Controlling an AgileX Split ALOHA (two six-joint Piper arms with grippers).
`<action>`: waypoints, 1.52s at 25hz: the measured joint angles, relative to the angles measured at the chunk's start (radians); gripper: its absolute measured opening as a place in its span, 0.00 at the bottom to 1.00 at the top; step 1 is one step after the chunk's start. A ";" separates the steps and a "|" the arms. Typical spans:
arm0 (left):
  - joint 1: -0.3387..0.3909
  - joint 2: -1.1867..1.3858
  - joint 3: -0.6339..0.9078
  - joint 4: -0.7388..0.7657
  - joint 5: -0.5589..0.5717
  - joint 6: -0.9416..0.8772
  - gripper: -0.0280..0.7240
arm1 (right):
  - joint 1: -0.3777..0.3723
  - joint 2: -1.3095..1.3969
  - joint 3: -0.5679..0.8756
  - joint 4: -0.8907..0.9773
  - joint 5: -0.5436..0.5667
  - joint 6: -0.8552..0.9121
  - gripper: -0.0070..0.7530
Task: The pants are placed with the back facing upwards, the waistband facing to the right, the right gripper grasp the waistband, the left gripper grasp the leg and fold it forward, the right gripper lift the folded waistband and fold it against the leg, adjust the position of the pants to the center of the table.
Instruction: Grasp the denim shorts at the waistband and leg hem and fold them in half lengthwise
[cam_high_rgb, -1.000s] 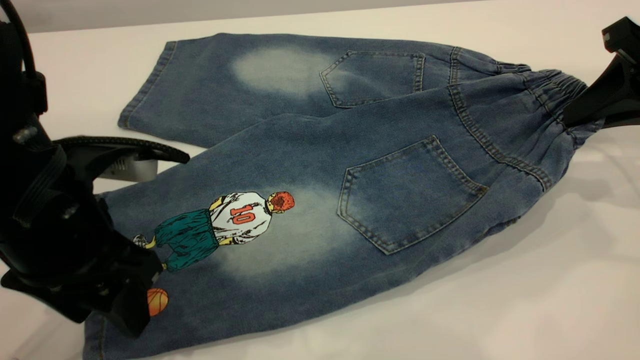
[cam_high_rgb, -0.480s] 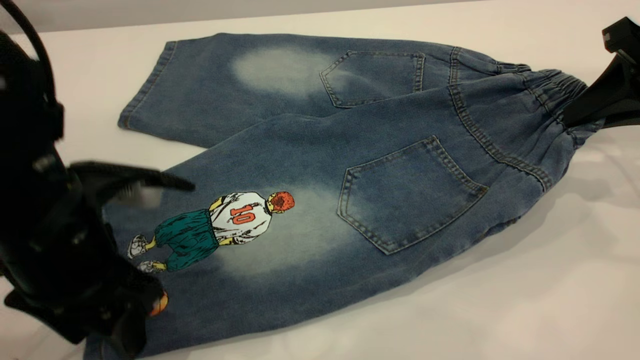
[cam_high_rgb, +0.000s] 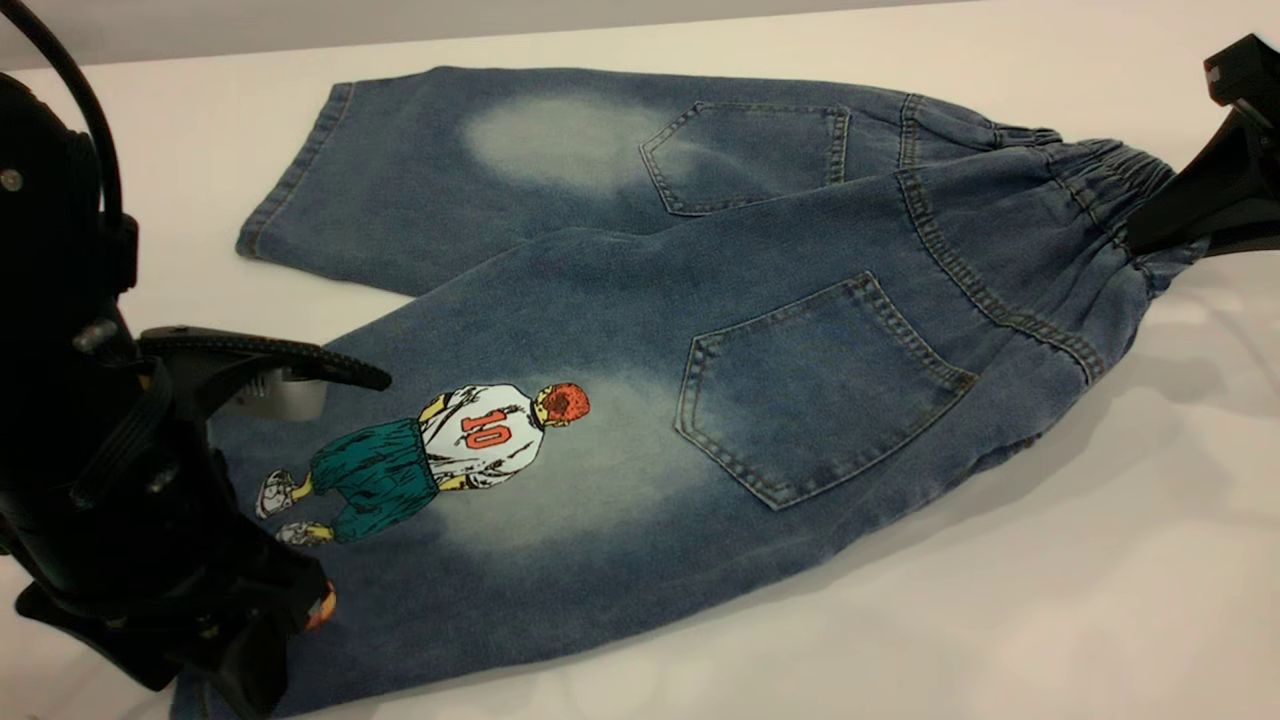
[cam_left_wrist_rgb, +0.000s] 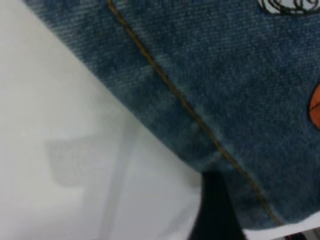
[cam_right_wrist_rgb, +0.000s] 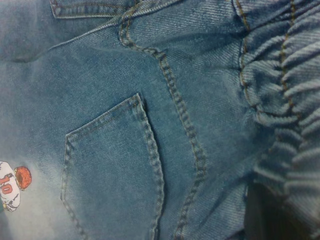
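The pants (cam_high_rgb: 640, 330) lie back side up on the table (cam_high_rgb: 1000, 600), with the waistband (cam_high_rgb: 1110, 190) at the right. My right gripper (cam_high_rgb: 1150, 235) is shut on the waistband and holds that end slightly off the table. In the right wrist view the ruffled waistband (cam_right_wrist_rgb: 285, 100) sits over a dark finger (cam_right_wrist_rgb: 265, 210). My left gripper (cam_high_rgb: 290, 560) hovers open over the hem of the near leg (cam_high_rgb: 420, 520), hiding most of the orange ball. The left wrist view has the stitched hem (cam_left_wrist_rgb: 190, 110) reaching between the jaws, beside one black finger (cam_left_wrist_rgb: 215, 210).
The far leg (cam_high_rgb: 400, 180) lies flat toward the back left. White tabletop runs in front of the pants and to the right. The left arm's bulky body and cable (cam_high_rgb: 70, 350) fill the left edge.
My left gripper has shifted toward the near hem, uncovering the printed player's feet and covering most of the ball. The right gripper and waistband have not moved.
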 joint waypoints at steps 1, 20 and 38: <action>0.000 0.000 0.000 0.001 -0.003 0.000 0.57 | 0.000 0.000 0.000 0.000 0.000 0.000 0.05; 0.000 -0.053 -0.002 -0.010 0.052 -0.006 0.15 | 0.000 0.000 0.000 0.000 0.000 -0.004 0.05; 0.002 -0.418 -0.034 0.009 0.099 -0.005 0.15 | 0.000 0.000 -0.043 0.030 0.052 -0.024 0.05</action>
